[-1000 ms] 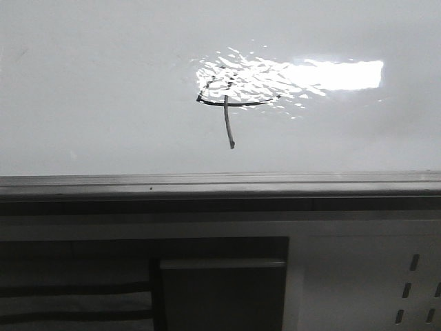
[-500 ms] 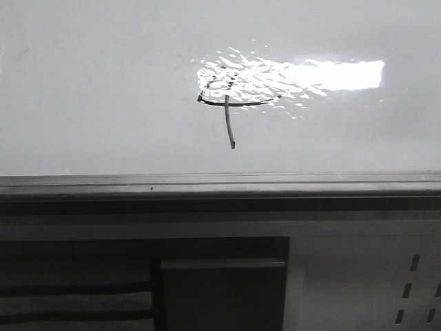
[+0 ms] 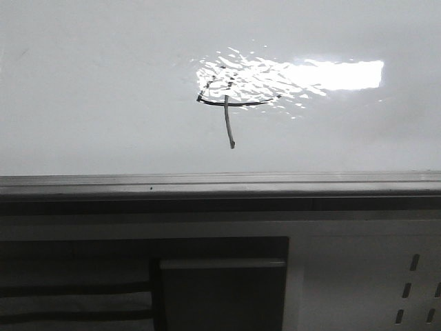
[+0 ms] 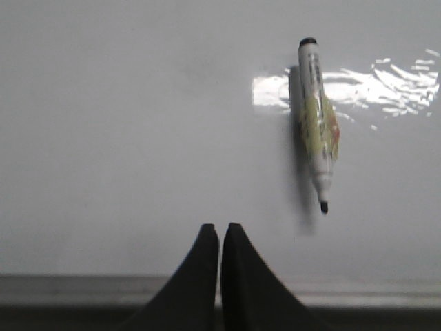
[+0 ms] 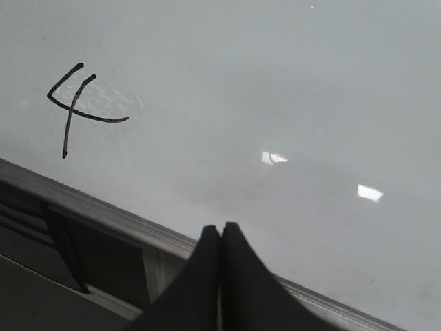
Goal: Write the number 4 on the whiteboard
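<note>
The whiteboard point(image 3: 103, 89) is large, glossy and white, with bright rippled glare and a grey metal edge rail point(image 3: 220, 183). The number 4 point(image 3: 229, 110) is drawn on it in thin dark strokes; it also shows in the right wrist view point(image 5: 72, 110). A marker point(image 4: 318, 127) with a yellow label and its black tip uncapped lies loose on the whiteboard point(image 4: 138, 117). My left gripper point(image 4: 220, 228) is shut and empty near the rail, apart from the marker. My right gripper point(image 5: 221, 227) is shut and empty over the whiteboard point(image 5: 289, 83) near its rail. No gripper shows in the front view.
Below the rail in the front view stand a dark frame with a grey box point(image 3: 224, 293) and a grey panel point(image 3: 372, 276) with dark slots at the right. The rail point(image 5: 96, 207) runs diagonally in the right wrist view, with dark framework beneath it.
</note>
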`<state>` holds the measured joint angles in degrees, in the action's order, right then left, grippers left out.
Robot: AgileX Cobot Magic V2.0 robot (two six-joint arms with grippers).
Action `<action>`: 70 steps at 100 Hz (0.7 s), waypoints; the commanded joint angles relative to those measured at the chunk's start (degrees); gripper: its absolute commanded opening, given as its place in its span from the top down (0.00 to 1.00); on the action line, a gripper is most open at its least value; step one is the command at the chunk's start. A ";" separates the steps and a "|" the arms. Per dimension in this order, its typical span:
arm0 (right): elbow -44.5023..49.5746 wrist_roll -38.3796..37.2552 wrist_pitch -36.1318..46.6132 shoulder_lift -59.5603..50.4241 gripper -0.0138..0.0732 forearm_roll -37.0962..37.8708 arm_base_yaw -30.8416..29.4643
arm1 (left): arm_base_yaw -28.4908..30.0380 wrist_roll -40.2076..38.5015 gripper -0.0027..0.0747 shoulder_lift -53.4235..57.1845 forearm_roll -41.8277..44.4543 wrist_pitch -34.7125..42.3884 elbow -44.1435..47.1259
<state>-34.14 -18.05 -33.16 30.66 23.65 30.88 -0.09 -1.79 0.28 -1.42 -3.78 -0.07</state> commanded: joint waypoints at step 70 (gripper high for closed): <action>-1.45 0.15 3.67 0.14 0.92 1.73 -0.25 | 0.00 -1.90 0.99 1.59 -1.02 6.87 1.50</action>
<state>-34.14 -18.09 -33.16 30.66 23.65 30.88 -0.09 -3.01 0.28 -1.88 -1.62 -0.07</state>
